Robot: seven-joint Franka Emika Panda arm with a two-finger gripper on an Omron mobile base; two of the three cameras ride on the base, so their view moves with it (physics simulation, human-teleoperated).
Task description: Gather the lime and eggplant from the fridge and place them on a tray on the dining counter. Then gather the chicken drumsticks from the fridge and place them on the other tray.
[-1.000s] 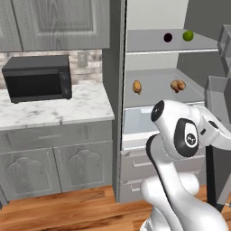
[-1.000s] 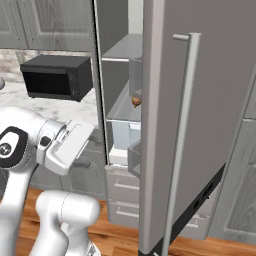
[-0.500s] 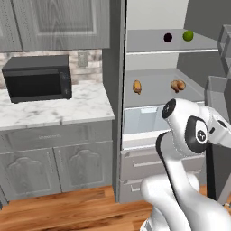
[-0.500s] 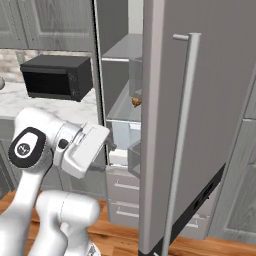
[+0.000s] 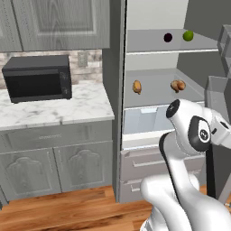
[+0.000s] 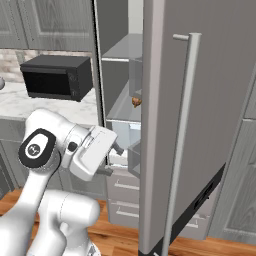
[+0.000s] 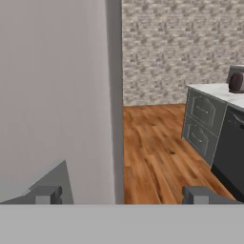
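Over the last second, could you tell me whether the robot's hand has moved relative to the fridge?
Yes. In the right base view the gripper has swung right, away from the microwave and towards the open fridge door.

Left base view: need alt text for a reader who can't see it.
An open grey fridge holds a dark purple eggplant and a green lime on its upper shelf, and brown chicken drumsticks on the shelf below. The white robot arm rises at lower right; a black microwave sits on the marble counter at left.
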